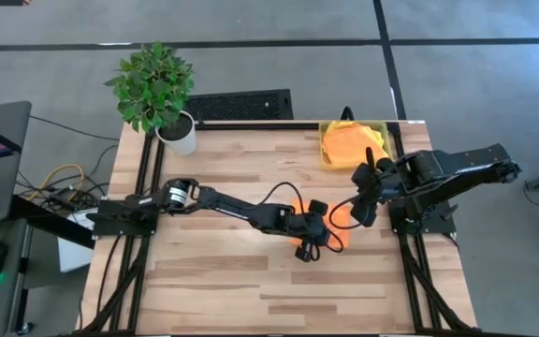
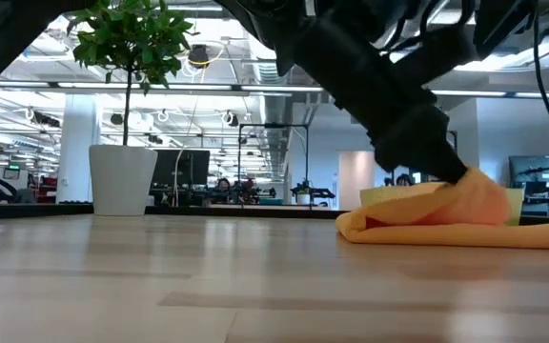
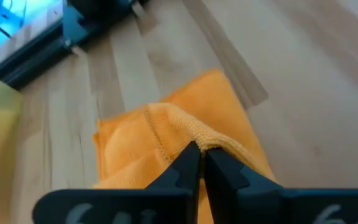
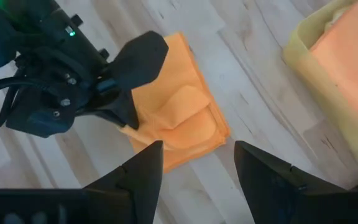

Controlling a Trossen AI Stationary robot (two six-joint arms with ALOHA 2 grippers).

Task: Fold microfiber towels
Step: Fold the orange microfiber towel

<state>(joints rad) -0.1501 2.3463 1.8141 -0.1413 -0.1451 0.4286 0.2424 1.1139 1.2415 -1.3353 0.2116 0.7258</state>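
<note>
Left tool [image 3: 197, 158] pinching orange towel [image 3: 166, 134] edge | right tool [image 4: 194, 165] wide, above towel

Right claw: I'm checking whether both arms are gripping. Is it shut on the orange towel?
No. The right claw hangs open above the orange towel, touching nothing; only the left claw pinches the towel's edge.

Orange towel [image 4: 185, 121], plain and without pattern, on a pale wood-grain table [image 1: 232, 290] of light and darker planks. Translucent yellow bin [image 1: 328, 154] holding orange cloth [image 1: 349, 142]. Both arms black. Green-leaved plant [image 1: 152, 84] in a white pot [image 1: 178, 134].
</note>
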